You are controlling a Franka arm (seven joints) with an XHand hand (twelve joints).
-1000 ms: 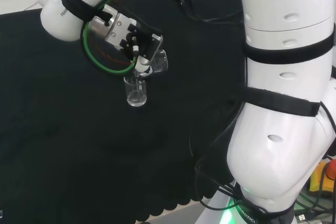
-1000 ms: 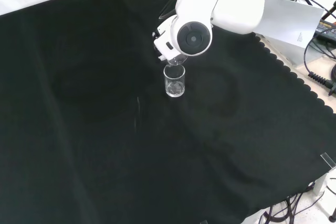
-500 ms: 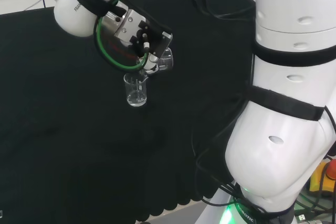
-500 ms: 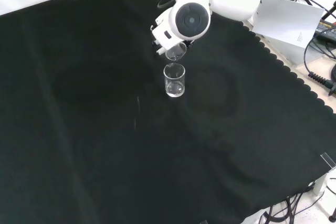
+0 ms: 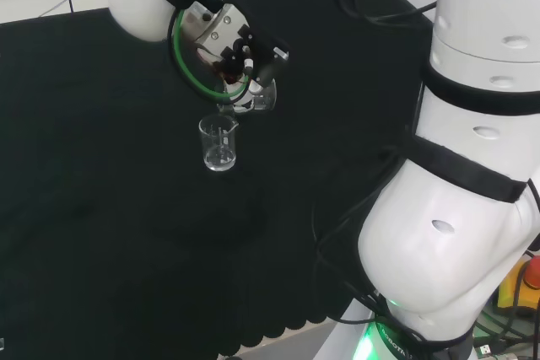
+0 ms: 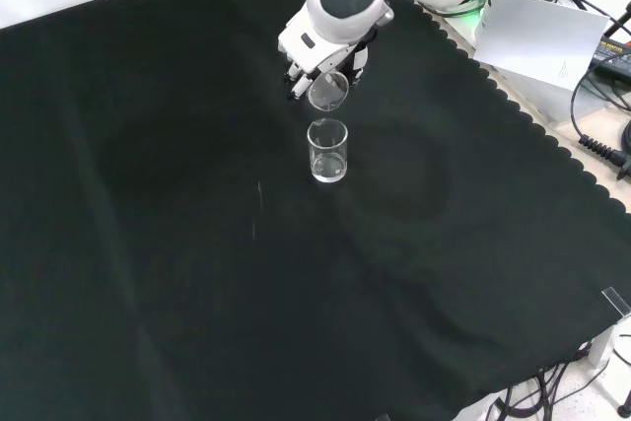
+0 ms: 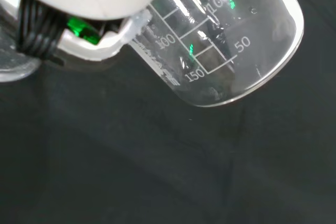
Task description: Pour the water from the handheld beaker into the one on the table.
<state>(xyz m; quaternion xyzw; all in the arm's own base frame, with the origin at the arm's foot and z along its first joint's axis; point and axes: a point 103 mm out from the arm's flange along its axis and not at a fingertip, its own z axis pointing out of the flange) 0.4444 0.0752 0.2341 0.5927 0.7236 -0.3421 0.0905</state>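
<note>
Two beakers: hand (image 5: pixel 240 61) grips tilted beaker (image 6: pixel 328 93) above table beaker (image 6: pixel 327 151).

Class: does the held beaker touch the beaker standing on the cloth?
Apart. The front view shows dark cloth between the held beaker and the standing beaker's rim.

The hand (image 6: pixel 314 54) holds a tilted beaker (image 6: pixel 328 93) above the standing beaker (image 6: pixel 327 151).

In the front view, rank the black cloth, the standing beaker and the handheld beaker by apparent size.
1. Black cloth, by far.
2. Standing beaker.
3. Handheld beaker, tilted in the hand; partly hidden, so the beakers' order is unsure.
</note>
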